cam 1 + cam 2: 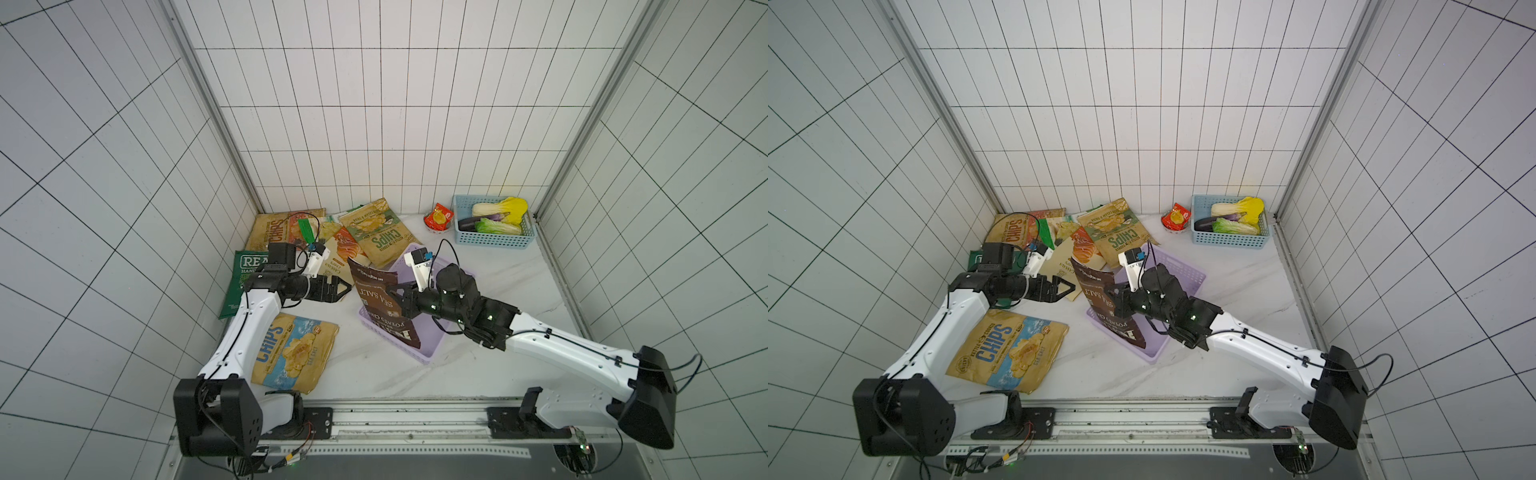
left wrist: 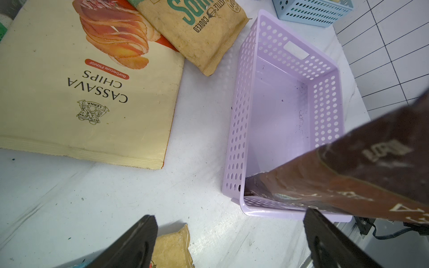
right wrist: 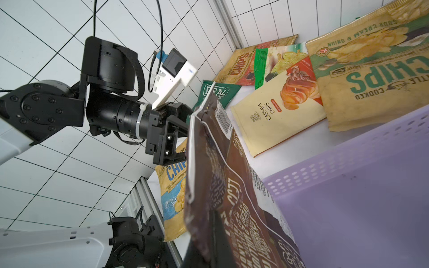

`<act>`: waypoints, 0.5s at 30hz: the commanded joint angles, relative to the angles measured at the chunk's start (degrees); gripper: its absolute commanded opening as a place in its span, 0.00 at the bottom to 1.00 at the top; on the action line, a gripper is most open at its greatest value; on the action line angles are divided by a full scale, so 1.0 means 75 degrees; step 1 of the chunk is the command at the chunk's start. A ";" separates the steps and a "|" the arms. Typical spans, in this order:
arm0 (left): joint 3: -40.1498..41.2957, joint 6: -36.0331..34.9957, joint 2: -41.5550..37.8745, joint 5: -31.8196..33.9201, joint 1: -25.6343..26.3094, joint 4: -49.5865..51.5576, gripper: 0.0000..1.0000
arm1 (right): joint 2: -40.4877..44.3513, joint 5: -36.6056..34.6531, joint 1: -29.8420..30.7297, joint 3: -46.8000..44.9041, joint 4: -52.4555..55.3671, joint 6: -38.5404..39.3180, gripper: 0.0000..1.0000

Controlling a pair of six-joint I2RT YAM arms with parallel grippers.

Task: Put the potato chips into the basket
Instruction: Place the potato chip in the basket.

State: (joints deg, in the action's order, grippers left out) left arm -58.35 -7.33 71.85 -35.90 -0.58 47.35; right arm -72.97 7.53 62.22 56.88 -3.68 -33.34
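My right gripper is shut on the side edge of a brown Kettle potato chips bag, which stands tilted with its lower end inside the lilac basket. In the right wrist view the bag rises from the jaws over the basket. My left gripper hangs open just left of the bag, with nothing between its fingers. On the table lie a tan-blue CHIPS bag, a dark green REAL bag, a cream cassava bag and a tan-green CHIPS bag.
A light blue basket with toy vegetables stands at the back right, a small red-orange packet beside it. Another tan CHIPS bag and a green-white bag lie against the back wall. Tiled walls enclose three sides.
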 commanded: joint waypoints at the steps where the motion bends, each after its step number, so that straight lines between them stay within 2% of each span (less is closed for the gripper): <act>1: 0.0045 -0.0054 -0.0095 -0.0078 -0.0017 -0.0197 0.97 | 0.0353 -0.0091 0.0255 -0.0195 -0.0787 -0.0191 0.00; 6: 0.0045 -0.0054 -0.0144 -0.0088 -0.0020 -0.0197 0.97 | 0.0496 -0.0314 0.0330 -0.0503 -0.0881 -0.0465 0.00; 15: 0.0045 -0.0064 -0.0101 -0.0123 -0.0023 -0.0208 0.97 | 0.1321 -0.1795 0.0318 -0.1537 -0.0569 -0.0604 0.00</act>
State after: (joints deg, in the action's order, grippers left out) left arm -58.30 -7.35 71.83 -36.03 -0.58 47.35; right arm -65.56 -0.49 64.27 47.72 -6.20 -36.93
